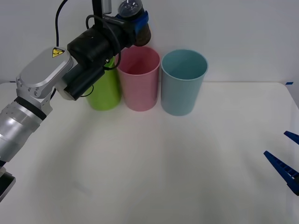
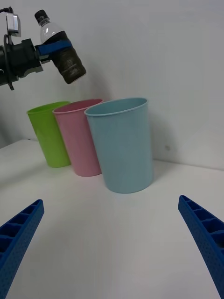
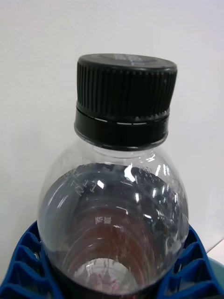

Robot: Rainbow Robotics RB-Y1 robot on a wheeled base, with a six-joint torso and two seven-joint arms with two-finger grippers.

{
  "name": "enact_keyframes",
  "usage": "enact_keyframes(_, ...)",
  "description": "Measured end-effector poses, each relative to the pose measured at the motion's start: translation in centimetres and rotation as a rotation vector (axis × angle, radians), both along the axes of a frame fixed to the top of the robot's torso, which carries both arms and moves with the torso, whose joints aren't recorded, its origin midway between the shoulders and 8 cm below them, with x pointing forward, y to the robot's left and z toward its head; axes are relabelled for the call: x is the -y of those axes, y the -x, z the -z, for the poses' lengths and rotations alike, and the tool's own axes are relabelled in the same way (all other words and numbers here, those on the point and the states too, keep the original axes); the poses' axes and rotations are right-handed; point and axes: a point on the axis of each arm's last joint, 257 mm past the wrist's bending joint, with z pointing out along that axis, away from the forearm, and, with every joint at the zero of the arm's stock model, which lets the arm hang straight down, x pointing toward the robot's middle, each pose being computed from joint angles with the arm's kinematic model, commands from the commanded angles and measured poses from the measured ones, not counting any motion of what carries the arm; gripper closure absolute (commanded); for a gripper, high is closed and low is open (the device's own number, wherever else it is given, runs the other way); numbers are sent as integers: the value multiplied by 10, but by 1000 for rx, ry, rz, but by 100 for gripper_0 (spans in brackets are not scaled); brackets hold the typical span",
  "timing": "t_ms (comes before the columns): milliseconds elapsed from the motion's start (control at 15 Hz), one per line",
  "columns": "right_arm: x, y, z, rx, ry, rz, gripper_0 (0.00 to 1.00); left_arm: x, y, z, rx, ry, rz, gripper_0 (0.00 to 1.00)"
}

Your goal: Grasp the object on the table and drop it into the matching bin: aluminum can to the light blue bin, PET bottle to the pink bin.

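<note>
I've got the left gripper (image 1: 136,23) clamped on the PET bottle (image 1: 135,18), tilted over the pink bin (image 1: 138,77) near the table's (image 1: 154,158) far edge, prob. for dropping; right gripper (image 2: 112,247) spread, idle.

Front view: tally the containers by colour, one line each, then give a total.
Green bin: 1
Pink bin: 1
Light blue bin: 1
Clear bottle with black cap, held in the left gripper above the bins: 1
Total: 4
</note>
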Motion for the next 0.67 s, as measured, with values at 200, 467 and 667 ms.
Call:
enact_keyframes(200,0,0,0,0,0,0,0,0,-1,-1,0,4,-2,0)
enact_keyframes(467,0,0,0,0,0,0,0,0,-1,-1,-2,6,-2,0)
enact_keyframes(667,0,0,0,0,0,0,0,2,2,-1,-8,13,14,0)
